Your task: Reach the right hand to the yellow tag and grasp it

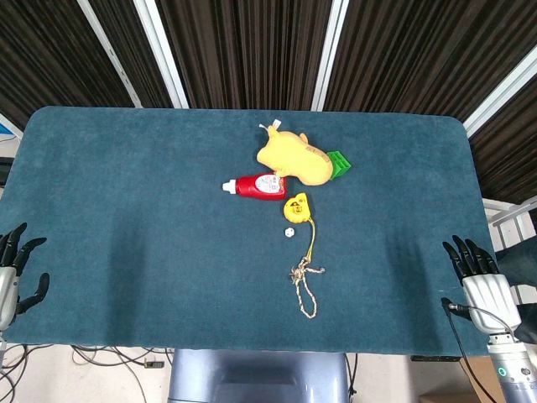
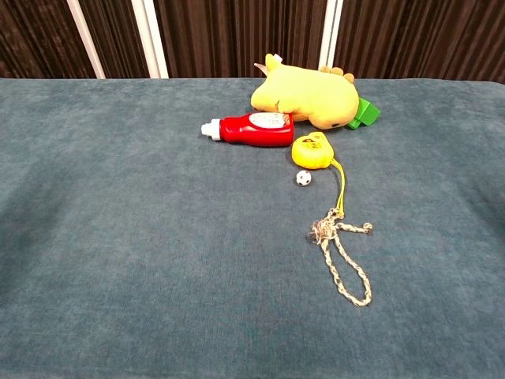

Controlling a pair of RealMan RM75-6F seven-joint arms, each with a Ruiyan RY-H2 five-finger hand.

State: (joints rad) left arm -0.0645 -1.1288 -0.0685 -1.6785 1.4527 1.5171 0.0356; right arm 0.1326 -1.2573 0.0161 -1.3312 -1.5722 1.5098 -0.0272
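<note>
My right hand (image 1: 480, 281) hung at the table's near right edge, fingers spread and holding nothing — step 1, the reach, not begun — while the yellow tag (image 1: 295, 207) lay mid-table just beside the red bottle (image 1: 257, 185), calling for a long forward-left reach.

No text can be read anywhere. The red bottle (image 2: 254, 130) carries a pale label, its print too small to make out, and the yellow tag (image 2: 312, 151) just right of it bears dark marks that are equally illegible.
</note>
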